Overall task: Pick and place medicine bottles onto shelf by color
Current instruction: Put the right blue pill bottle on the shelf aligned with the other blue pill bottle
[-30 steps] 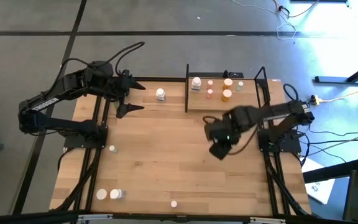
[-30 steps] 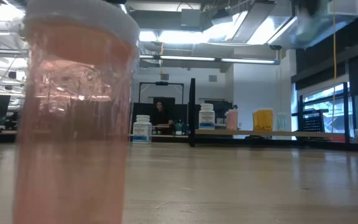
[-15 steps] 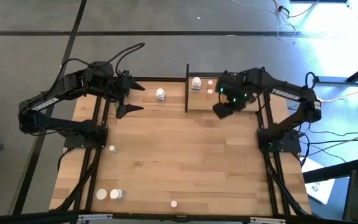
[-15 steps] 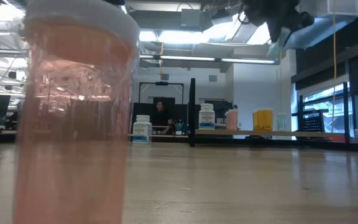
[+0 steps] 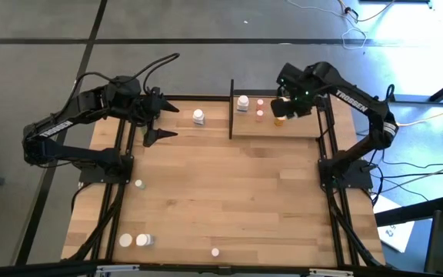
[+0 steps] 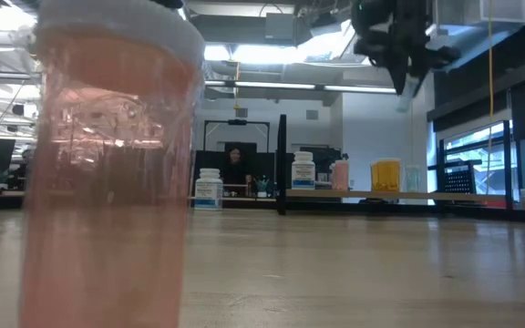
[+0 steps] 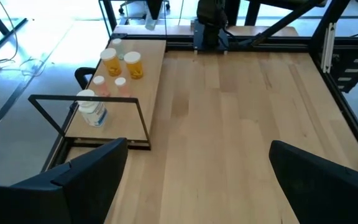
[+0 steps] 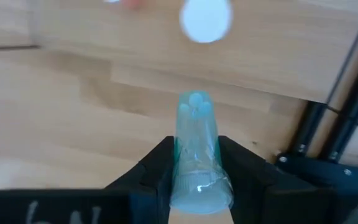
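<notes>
The left gripper (image 5: 158,123) waited at the far left corner of the table (image 5: 221,192), its jaws wide apart and empty, in the same place as a second before. Just beside it a white bottle (image 5: 198,117) stood on the table, outside the shelf (image 5: 268,127). On the shelf stood another white bottle (image 5: 243,102), two pink ones (image 5: 260,108) and two orange bottles (image 5: 281,118). The right gripper (image 8: 194,163) was the one that changed: a second earlier it was over the table in front of the shelf, and now it was above the right end of the shelf, jaws clamped on a pale green bottle (image 8: 196,149). I judged the carry was nearly finished and only the lowering and release beside the orange bottles remained.
</notes>
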Controlling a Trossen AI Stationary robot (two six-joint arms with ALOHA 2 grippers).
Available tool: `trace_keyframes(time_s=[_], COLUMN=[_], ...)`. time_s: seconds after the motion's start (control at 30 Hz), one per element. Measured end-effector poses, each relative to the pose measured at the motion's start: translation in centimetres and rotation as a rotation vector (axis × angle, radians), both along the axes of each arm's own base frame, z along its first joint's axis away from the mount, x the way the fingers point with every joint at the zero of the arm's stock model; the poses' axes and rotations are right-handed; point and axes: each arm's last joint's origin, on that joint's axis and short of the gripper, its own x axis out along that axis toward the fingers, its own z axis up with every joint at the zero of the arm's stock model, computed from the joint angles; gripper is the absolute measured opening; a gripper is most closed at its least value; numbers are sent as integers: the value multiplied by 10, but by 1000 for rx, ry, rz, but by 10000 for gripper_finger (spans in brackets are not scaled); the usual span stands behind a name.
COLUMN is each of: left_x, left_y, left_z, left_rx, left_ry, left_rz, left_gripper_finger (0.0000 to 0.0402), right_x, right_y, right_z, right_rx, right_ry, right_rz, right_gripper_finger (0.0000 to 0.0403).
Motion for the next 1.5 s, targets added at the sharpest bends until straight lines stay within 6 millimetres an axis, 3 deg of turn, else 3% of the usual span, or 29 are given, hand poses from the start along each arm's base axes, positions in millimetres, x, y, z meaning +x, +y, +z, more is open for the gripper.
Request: trace_keyframes(time_s=[0.3, 0.6, 1.17, 1.5], left_x=[12, 31, 44, 44], left_y=[6, 15, 20, 20], left_z=[-6, -17, -16, -16], left_rx=[3, -16, -20, -26], left_ry=[44, 99, 41, 40], left_rz=[33, 84, 99, 103], left_gripper_finger=[387, 387, 387, 387], right_x=[-32, -48, -36, -34], right_y=[-27, -54, -78, -83], right_z=[-53, -88, -127, -136], right_rx=[109, 45, 44, 58], right_ry=[156, 121, 177, 194], right_rz=[49, 16, 81, 107], right_gripper_finger=[114, 115, 115, 115])
